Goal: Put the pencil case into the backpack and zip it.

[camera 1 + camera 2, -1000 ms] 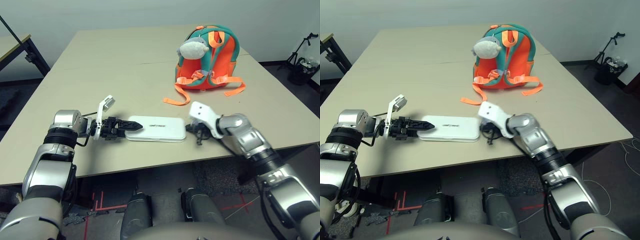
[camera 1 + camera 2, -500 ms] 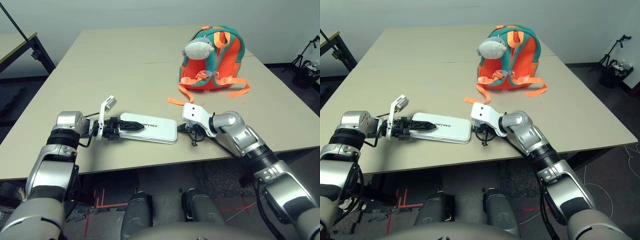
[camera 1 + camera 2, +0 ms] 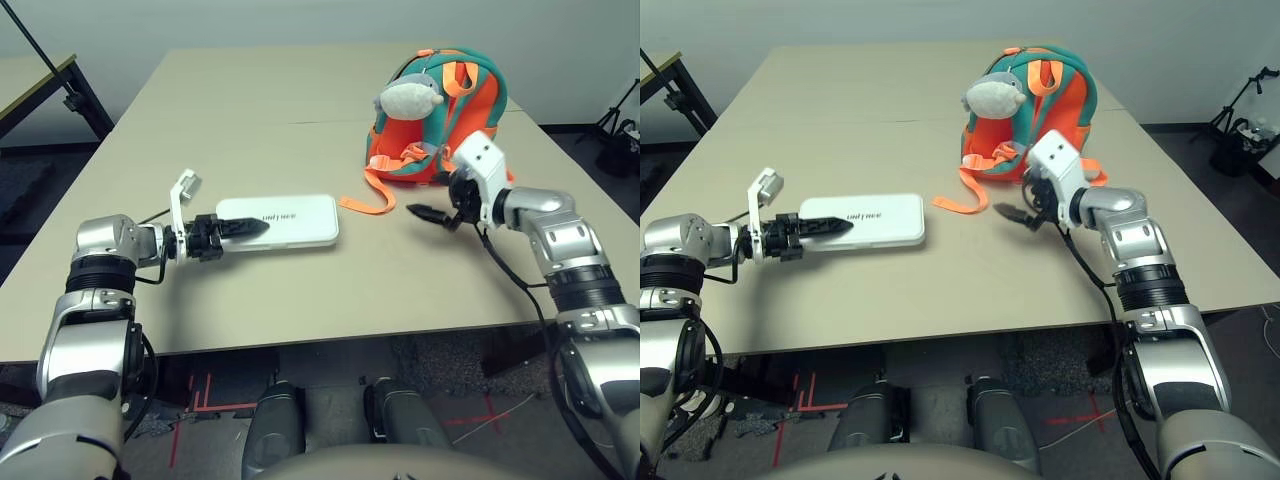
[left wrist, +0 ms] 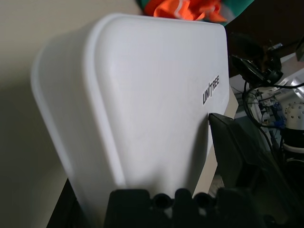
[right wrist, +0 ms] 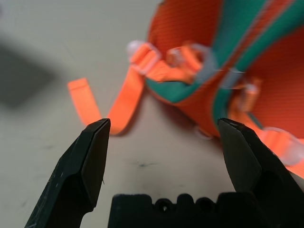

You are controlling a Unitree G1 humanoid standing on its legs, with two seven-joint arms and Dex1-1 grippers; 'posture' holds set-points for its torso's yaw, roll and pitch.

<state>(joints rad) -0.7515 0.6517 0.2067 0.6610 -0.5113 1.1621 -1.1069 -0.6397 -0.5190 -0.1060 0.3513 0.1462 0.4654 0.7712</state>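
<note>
Beige table under left gripper clamping pencil case — right gripper jaws apart, seemingly near backpack.

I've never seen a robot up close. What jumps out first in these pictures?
Brightest is the orange and teal backpack standing at the table's far right, a grey plush shark hanging on it. Near the front left, the left gripper holds a flat white pencil case by one end. The right gripper hovers open beside the backpack's loose orange straps.
</note>
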